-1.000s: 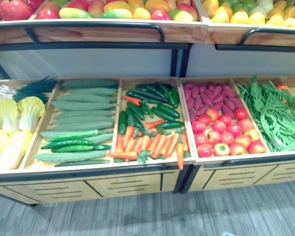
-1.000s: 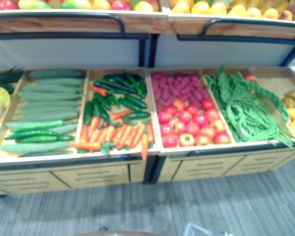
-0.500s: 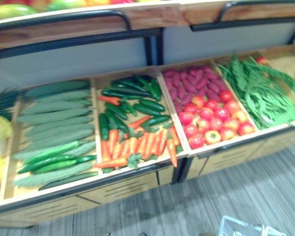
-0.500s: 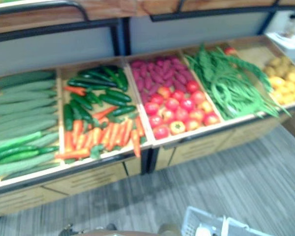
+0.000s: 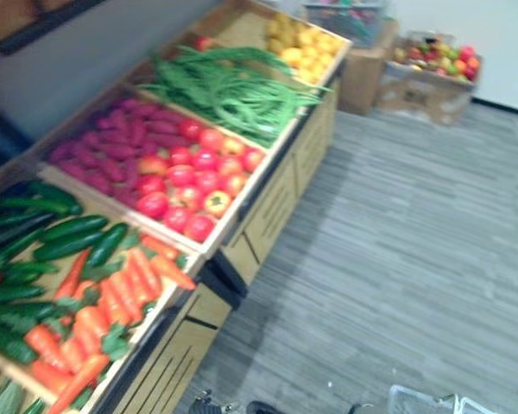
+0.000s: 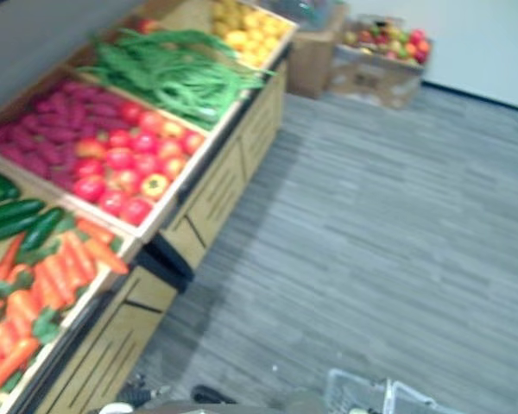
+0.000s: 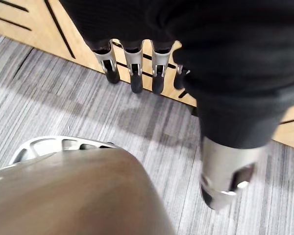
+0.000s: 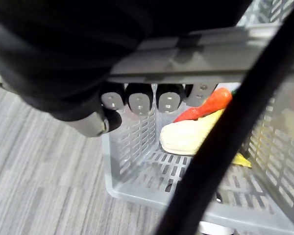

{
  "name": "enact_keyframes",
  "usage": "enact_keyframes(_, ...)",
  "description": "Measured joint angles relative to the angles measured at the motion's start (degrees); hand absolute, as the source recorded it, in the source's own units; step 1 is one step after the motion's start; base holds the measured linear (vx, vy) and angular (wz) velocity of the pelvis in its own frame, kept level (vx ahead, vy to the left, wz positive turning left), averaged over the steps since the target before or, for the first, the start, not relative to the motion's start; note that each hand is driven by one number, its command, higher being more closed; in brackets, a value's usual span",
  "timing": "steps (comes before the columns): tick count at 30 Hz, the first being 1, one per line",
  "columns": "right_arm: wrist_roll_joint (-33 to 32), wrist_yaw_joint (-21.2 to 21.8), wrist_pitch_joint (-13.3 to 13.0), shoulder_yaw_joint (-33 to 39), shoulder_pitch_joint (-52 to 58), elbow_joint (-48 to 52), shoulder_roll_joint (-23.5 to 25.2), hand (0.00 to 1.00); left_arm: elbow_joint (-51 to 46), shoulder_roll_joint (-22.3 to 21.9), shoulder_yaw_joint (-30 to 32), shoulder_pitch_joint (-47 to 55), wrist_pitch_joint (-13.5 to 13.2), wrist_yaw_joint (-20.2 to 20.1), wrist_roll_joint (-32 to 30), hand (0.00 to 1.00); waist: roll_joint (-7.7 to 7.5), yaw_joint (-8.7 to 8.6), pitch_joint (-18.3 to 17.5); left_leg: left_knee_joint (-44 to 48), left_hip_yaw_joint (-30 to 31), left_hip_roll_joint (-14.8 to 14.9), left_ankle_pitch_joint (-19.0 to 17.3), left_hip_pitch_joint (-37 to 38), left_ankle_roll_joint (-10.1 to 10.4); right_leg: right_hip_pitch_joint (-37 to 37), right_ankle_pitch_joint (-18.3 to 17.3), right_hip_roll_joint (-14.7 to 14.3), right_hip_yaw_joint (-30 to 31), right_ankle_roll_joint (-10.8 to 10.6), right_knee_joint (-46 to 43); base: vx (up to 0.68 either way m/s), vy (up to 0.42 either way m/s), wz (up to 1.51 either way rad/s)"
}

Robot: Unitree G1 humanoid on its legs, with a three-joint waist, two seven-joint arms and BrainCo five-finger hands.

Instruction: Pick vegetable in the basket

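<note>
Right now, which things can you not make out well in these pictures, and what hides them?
Basket, eye views: cut off by the bottom edge.
Pale vegetable next to the carrot, right wrist view: a black bar crosses it; kind unclear.
Right hand, curled round the handle: palm hidden under its dark cover.
Far box of fruit, left eye view: too blurred to name.

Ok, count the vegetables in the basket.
2: a carrot lying against a pale cabbage, both on the floor of the basket. Part of the basket is hidden, so there may be more.
</note>
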State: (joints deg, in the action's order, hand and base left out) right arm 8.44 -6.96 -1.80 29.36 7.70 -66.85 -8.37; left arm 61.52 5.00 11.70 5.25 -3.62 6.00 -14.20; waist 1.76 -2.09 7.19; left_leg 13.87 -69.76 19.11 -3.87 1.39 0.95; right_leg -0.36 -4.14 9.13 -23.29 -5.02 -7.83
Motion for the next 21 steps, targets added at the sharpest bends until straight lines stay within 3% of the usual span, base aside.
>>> enact_keyframes(2, 0.0, -0.01, 0.07, -0.48, 0.35, -0.84, 0.14, 1.0, 0.04, -0.02, -0.09, -0.42, 0.03, -0.06, 0.01, 0.0, 0.24, -0.79, -0.1, 2.72, -0.15, 2.27, 0.0, 0.68, -0.01, 1.48, 0.0, -1.29, -0.03, 0.0, 1.94, -0.04, -0.249, -0.4)
enact_keyframes(5, -0.32, 0.0, 0.03, -1.52, 1.16, -1.51, 0.2, 1.0, -0.32, -1.13, -0.21, -1.09, -0.09, -0.06, 0.05, 0.0, 0.91, -1.54, 0.08, 10.01, 0.07, 8.19, 0.04, 3.2, 0.01, 4.28, -0.17, -4.19, 0.87, 0.31, 3.6, -0.09, -0.15, -0.46)
enact_keyframes(7, -0.32, 0.01, -0.2, -2.96, 0.8, -1.44, -0.18, 1.0, -0.73, -1.53, -0.21, -1.03, -0.16, -0.06, 0.04, 0.0, 0.84, -1.85, 0.54, 13.11, 5.35, 9.23, 0.92, 3.62, 0.66, 4.86, -0.97, -4.36, 3.53, 1.61, 3.62, -0.12, -0.109, -0.69)
enact_keyframes(8, -0.29, -0.01, -0.35, -3.5, -0.02, -0.88, -0.79, 1.0, -1.31, -1.71, -0.2, -1.0, -0.21, -0.05, 0.05, 0.0, 0.74, -1.43, 1.06, 15.9, 14.07, 8.99, 1.63, 1.27, 1.77, 4.96, -1.06, -3.72, 6.62, 1.78, 3.55, -0.06, -0.038, -0.74)
enact_keyframes(9, -0.3, 0.0, -0.56, -4.01, -0.58, -0.62, -1.27, 1.0, -1.61, -1.88, -0.25, -1.04, -0.32, -0.02, 0.05, 0.0, 0.57, -1.29, 1.15, 14.75, 21.2, 6.21, 0.36, -0.36, 3.01, 4.59, -1.19, -2.73, 8.27, 1.98, 3.55, -0.15, 0.042, -1.06)
enact_keyframes(11, -0.12, -0.07, -1.53, -5.25, -2.36, -0.54, -3.62, 1.0, -2.74, -2.77, -0.12, -1.05, -0.96, 0.37, 0.34, 0.0, 0.95, 0.26, 1.5, 4.03, 48.49, -6.43, -3.71, -2.26, 5.44, 2.49, -1.1, -0.54, 14.92, 1.83, 2.97, -0.15, 0.169, -1.28)
enact_keyframes(13, 0.6, -0.03, -1.99, -5.73, -2.87, -0.54, -4.13, 1.0, -2.78, -2.57, 0.02, -0.66, -1.26, 0.39, 0.36, 0.0, 1.42, 0.9, 1.57, -0.15, 56.5, -8.5, -3.0, -1.39, 5.82, 1.34, -1.08, -2.1, 18.1, 0.7, 2.72, -0.11, 0.188, -0.99)
enact_keyframes(15, 0.62, 0.06, -2.43, -6.29, -3.3, -0.45, -4.1, 1.0, -2.9, -1.94, 0.0, -0.64, -1.27, 0.35, 0.29, 0.0, 1.26, 0.87, 1.44, -0.71, 59.68, -9.11, -4.41, -0.83, 7.45, 0.37, -0.78, -2.79, 20.67, -0.61, 3.67, -0.12, 0.15, -0.61)
enact_keyframes(16, 0.6, 0.07, -2.75, -6.51, -3.52, -0.44, -3.62, 1.0, -3.08, -1.1, -0.03, -0.63, -1.31, 0.35, 0.24, 0.0, 0.11, 0.79, 1.79, -1.05, 59.92, -9.74, -4.87, -1.36, 7.03, -0.65, 0.0, -2.38, 22.18, -1.5, 4.75, -0.14, 0.123, -0.54)
enact_keyframes(21, 0.53, 0.04, -3.39, -6.14, -3.75, -0.67, -3.37, 1.0, -1.99, 0.25, -0.77, 0.26, -1.14, 0.17, -0.65, 0.0, -0.81, 0.77, 1.99, -3.92, 56.53, -11.16, -7.76, -2.31, 5.56, -3.06, 5.6, -1.45, 27.06, -2.56, 9.96, -0.11, 0.122, -0.46)
